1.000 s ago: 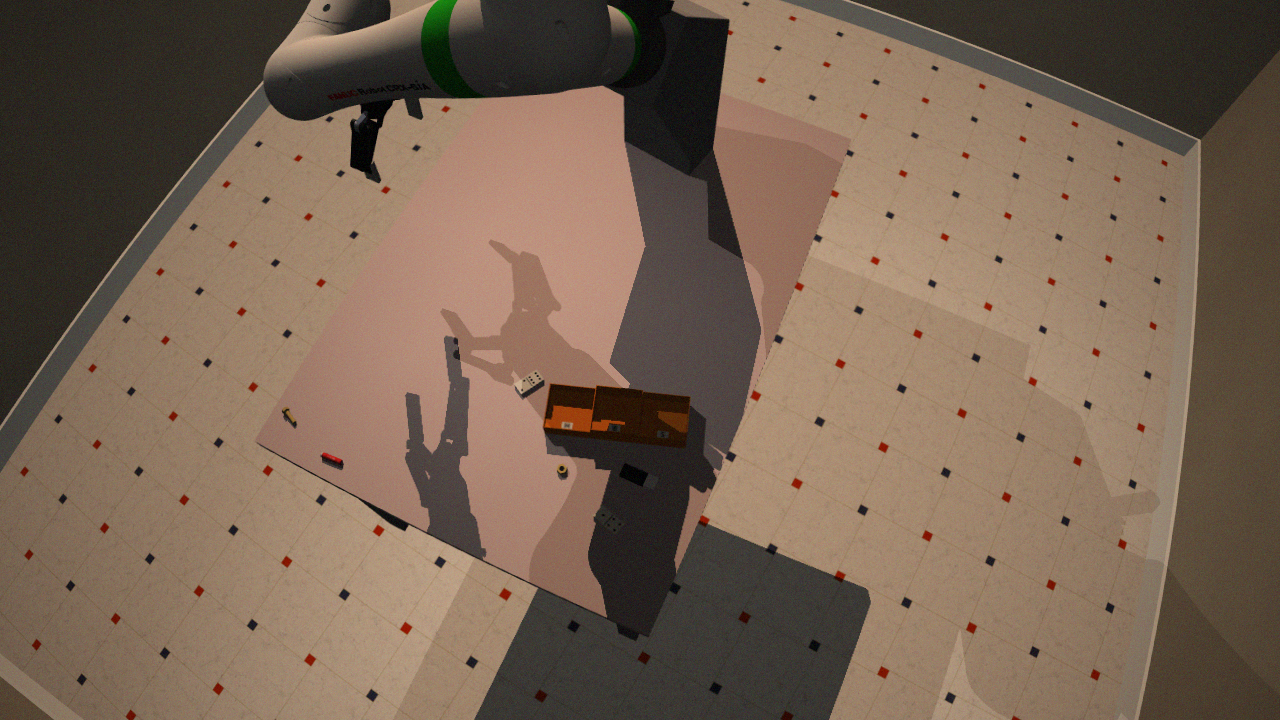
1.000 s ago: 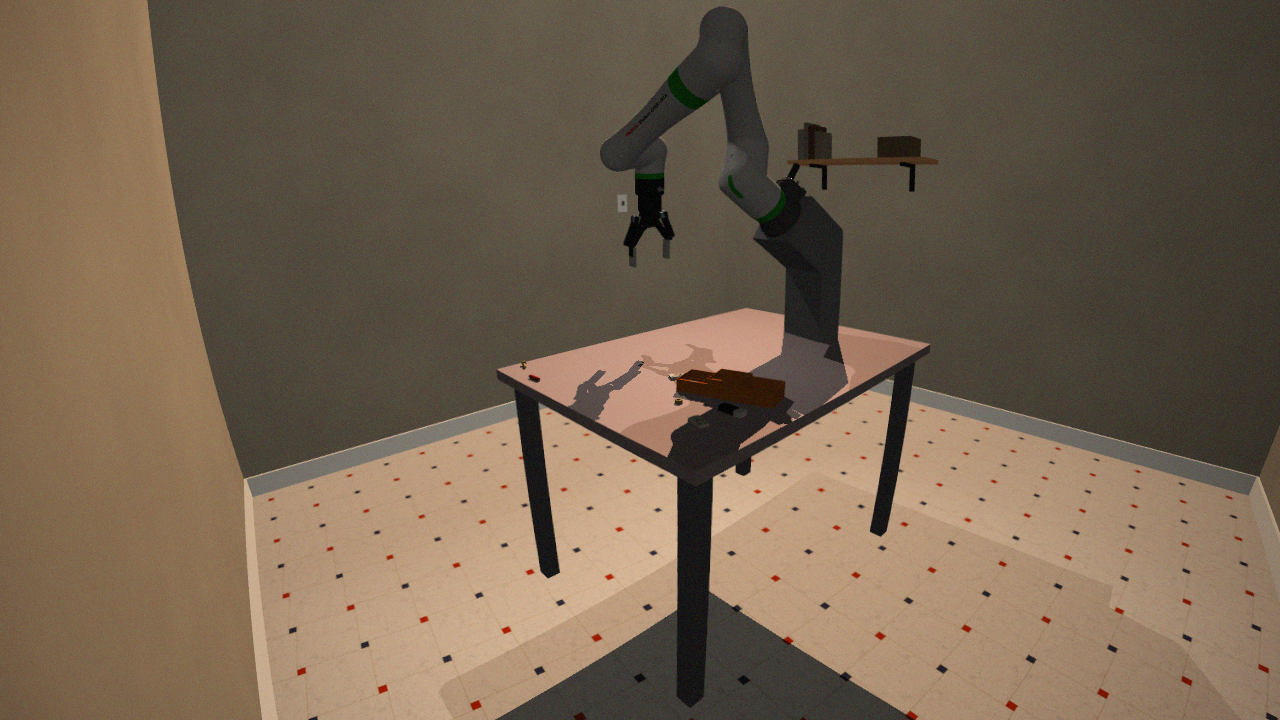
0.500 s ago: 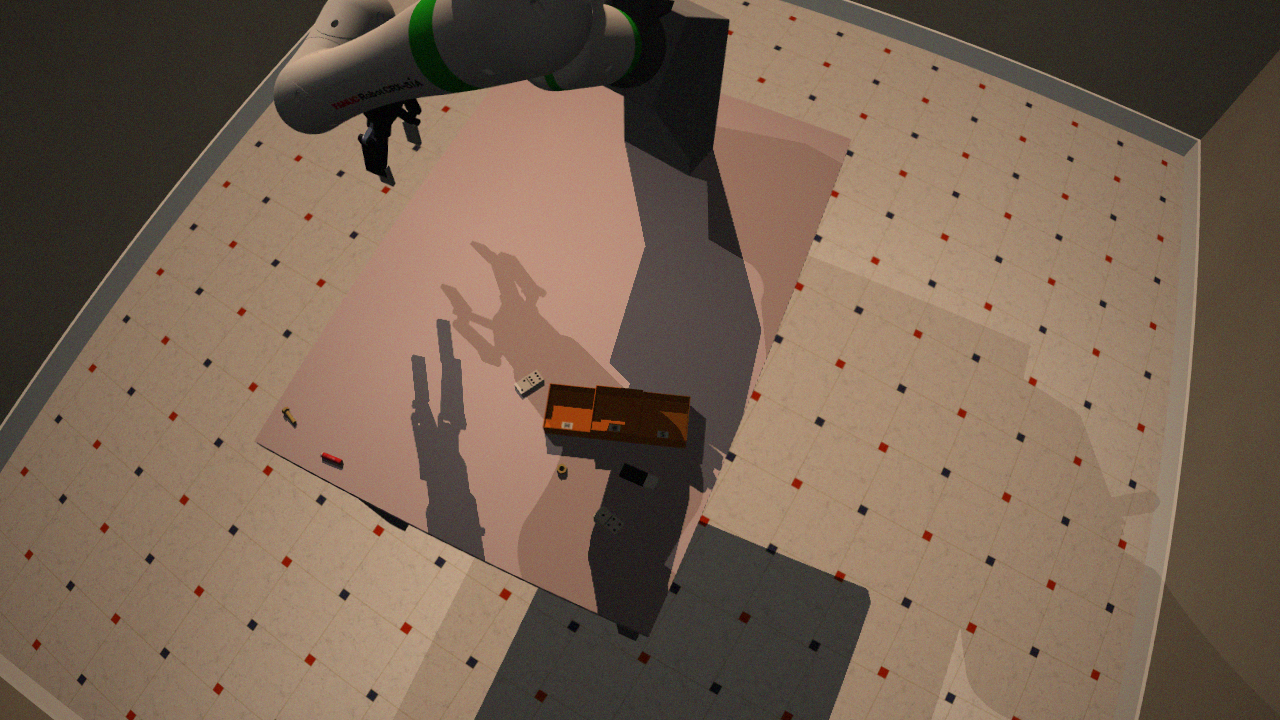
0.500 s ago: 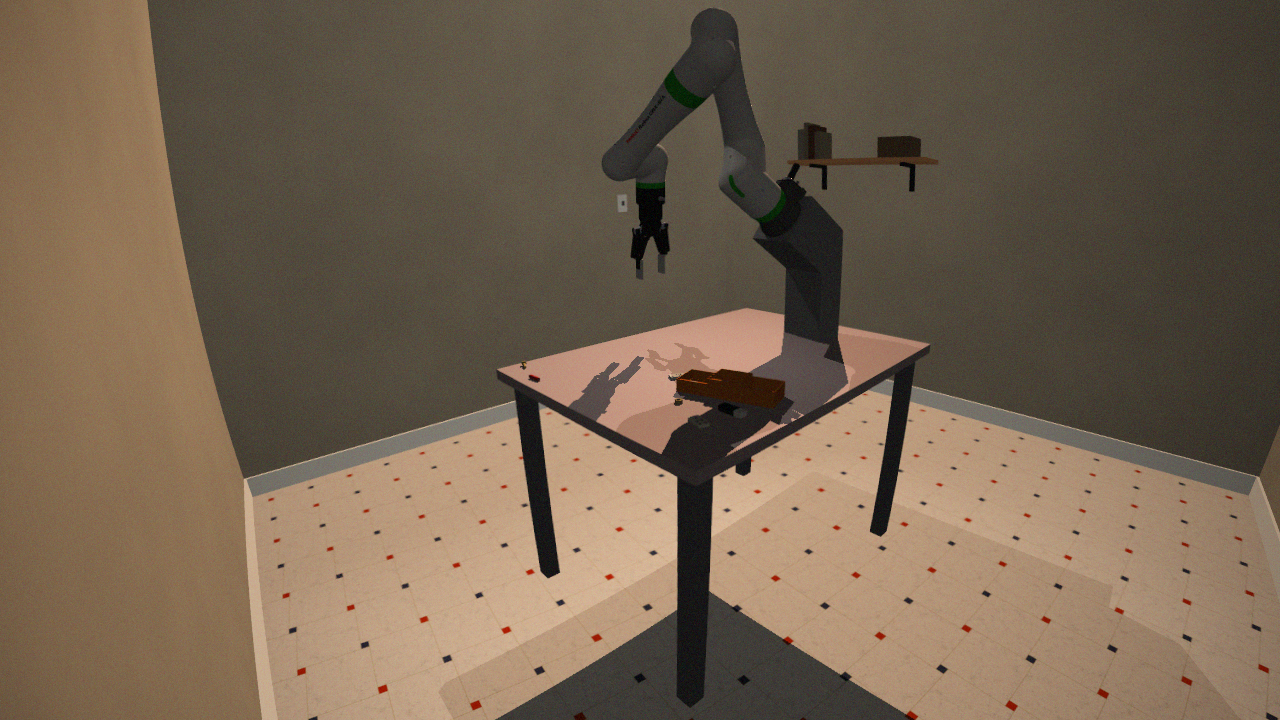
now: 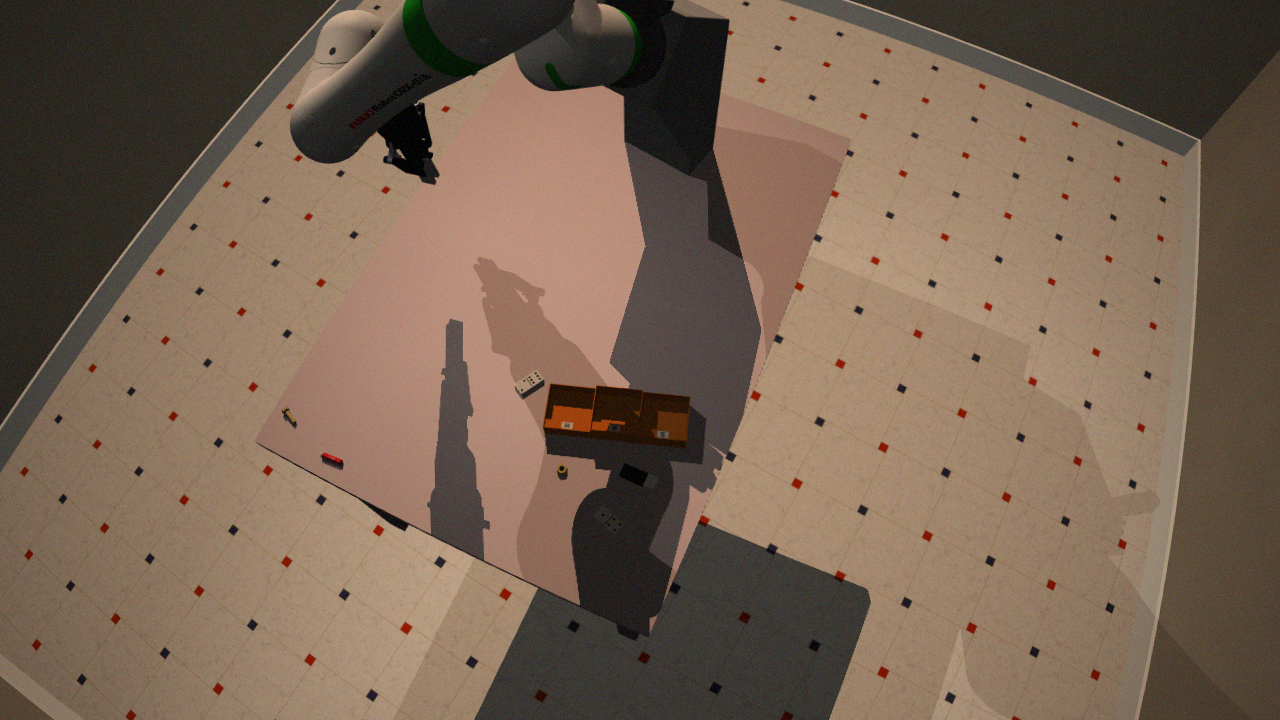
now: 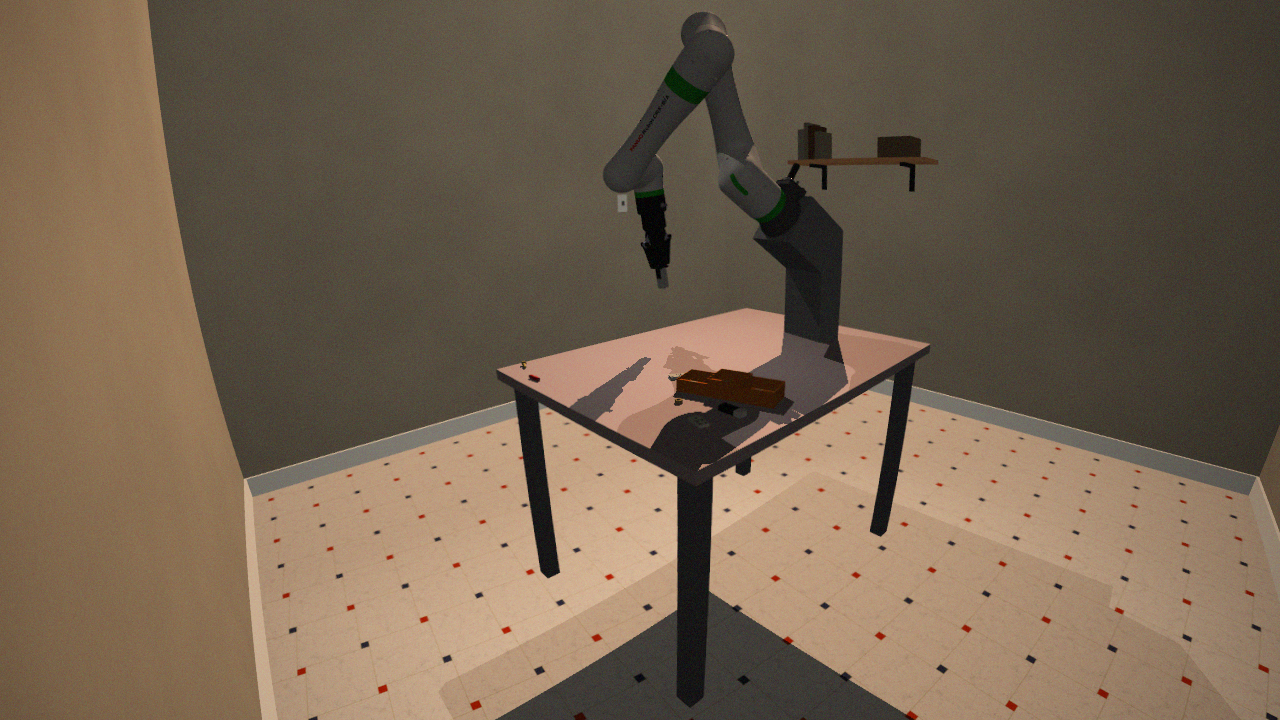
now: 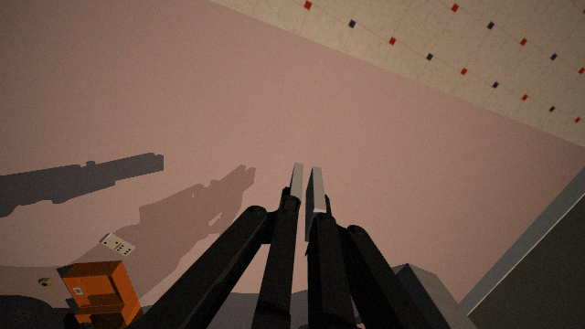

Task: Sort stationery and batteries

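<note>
A row of three orange bins (image 5: 617, 414) stands near the table's front right; the right one bears the S label (image 5: 662, 433), and the other labels are too small to read. My gripper (image 6: 660, 277) hangs high above the table's far left side, shut with nothing between the fingers; it also shows in the wrist view (image 7: 306, 175). On the table lie a small red item (image 5: 332, 458), a small yellow item (image 5: 289, 414), a small round ring-like item (image 5: 562, 471) and a black block (image 5: 635, 474) just in front of the bins.
A white domino (image 5: 529, 385) lies left of the bins, and a second domino (image 5: 611, 519) lies in shadow near the front edge. The arm's dark base (image 5: 675, 98) stands at the table's back. A wall shelf (image 6: 863, 161) holds boxes.
</note>
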Controlling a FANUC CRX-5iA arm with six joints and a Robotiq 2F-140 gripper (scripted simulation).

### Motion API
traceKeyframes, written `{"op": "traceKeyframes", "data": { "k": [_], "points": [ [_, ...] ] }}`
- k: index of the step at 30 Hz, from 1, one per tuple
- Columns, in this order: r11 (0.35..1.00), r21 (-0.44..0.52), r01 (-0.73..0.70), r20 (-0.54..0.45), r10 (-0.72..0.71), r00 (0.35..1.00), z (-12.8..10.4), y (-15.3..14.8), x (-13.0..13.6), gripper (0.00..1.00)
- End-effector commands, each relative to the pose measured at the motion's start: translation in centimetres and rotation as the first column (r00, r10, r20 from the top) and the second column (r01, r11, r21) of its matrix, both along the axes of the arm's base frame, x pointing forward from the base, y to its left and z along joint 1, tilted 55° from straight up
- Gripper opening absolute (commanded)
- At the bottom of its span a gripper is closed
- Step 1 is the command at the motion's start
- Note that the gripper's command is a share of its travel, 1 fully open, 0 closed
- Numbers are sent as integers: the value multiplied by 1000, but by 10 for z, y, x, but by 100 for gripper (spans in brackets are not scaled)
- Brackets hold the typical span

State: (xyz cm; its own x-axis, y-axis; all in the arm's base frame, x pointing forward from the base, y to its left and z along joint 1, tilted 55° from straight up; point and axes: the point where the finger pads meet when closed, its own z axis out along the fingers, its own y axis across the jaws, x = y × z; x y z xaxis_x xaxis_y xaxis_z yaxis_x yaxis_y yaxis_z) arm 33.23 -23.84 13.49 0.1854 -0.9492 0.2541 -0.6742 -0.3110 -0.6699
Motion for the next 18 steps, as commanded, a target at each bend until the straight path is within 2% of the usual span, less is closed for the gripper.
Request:
{"op": "traceKeyframes", "data": {
  "k": [1,4,6,8,12,18],
  "points": [
    [998,-8,-60,-55,59,997,-11,23,-2,15],
    [991,-21,-130,-109,127,986,-17,38,-4,15],
    [991,-21,-130,-109,127,986,-19,41,-5,15],
    [979,-37,-198,-162,190,968,-25,56,-8,15],
    [979,-37,-198,-162,190,968,-25,57,-8,15],
    [927,-94,-363,-290,324,901,-36,89,-15,15]
  ]
}}
